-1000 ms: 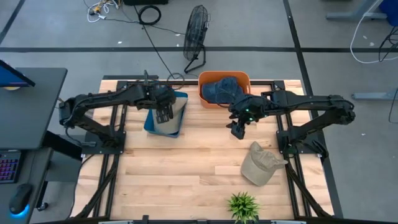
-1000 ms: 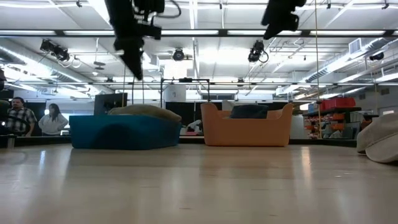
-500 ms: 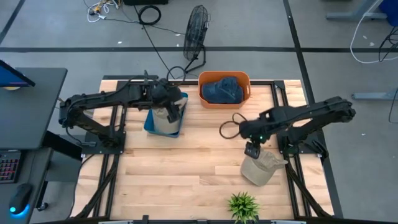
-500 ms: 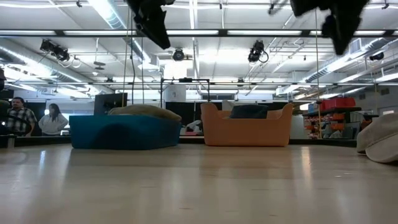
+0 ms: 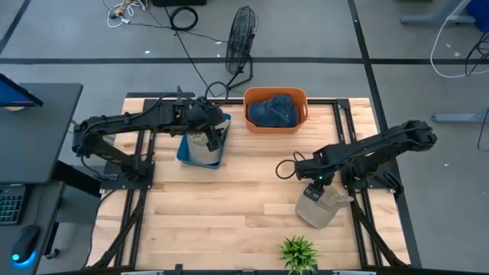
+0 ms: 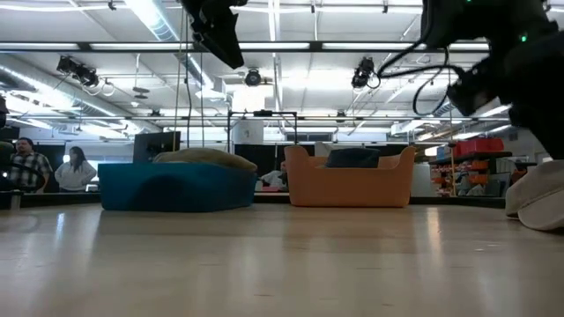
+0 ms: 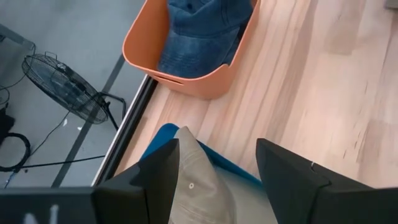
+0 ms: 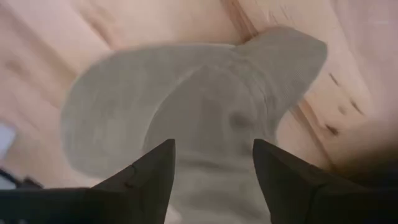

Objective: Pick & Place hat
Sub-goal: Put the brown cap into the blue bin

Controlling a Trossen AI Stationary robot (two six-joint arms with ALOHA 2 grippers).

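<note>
Three hats showed: one beige hat (image 5: 319, 202) lay on the table (image 5: 229, 206) under the open right hand (image 5: 314, 189), a second beige hat (image 5: 202, 150) filled the blue bin (image 5: 221, 126) below the open left hand (image 5: 212, 140), and one denim hat (image 5: 273, 111) sat in the orange bin (image 5: 252, 95).

Small potted plant (image 5: 299, 253) sits at the near edge of the wooden desk (image 5: 229, 206). On the floor past the far edge there's a black fan (image 5: 240, 47) with cables (image 5: 183, 18) nearby. Two people (image 6: 35, 167) stand way back on the left.
</note>
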